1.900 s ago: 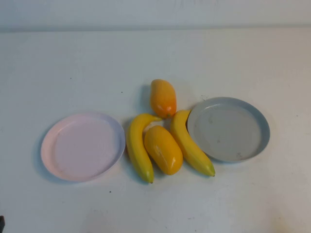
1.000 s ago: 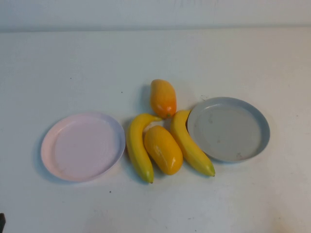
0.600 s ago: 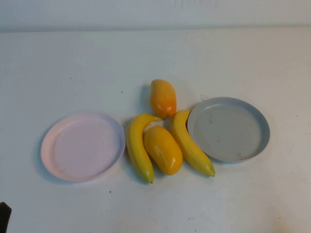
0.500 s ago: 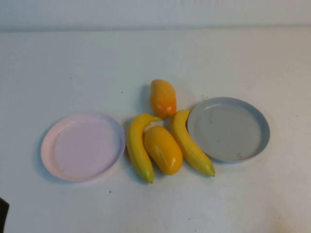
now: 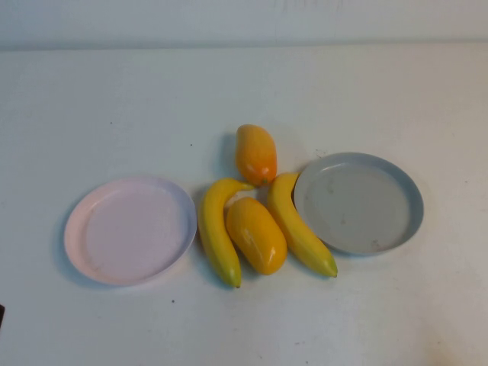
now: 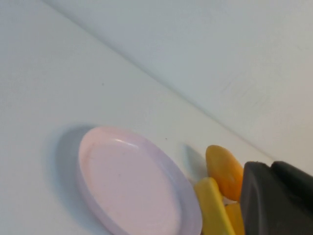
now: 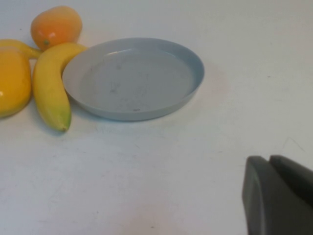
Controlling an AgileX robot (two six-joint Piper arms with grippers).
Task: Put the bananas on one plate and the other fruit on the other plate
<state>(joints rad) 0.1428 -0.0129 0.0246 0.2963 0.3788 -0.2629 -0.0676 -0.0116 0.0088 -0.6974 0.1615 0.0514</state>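
Two bananas (image 5: pixel 216 232) (image 5: pixel 299 227) lie on the table on either side of an orange-yellow fruit (image 5: pixel 257 235). A second such fruit (image 5: pixel 255 152) lies just beyond them. The pale pink plate (image 5: pixel 130 231) sits empty to their left, the grey-blue plate (image 5: pixel 358 202) empty to their right, touching the right banana. My left gripper (image 6: pixel 270 167) is shut, holds nothing, and hangs near the pink plate (image 6: pixel 132 181) on its near-left side. My right gripper (image 7: pixel 269 159) is shut and empty too, above bare table nearer than the grey-blue plate (image 7: pixel 134 76).
The white table runs back to a pale wall (image 5: pixel 244 19). The fruit lies in one tight cluster between the two plates.
A dark bit of the left arm at the near-left corner of the high view has drawn back almost out of the frame. Fruit and plates have not moved.
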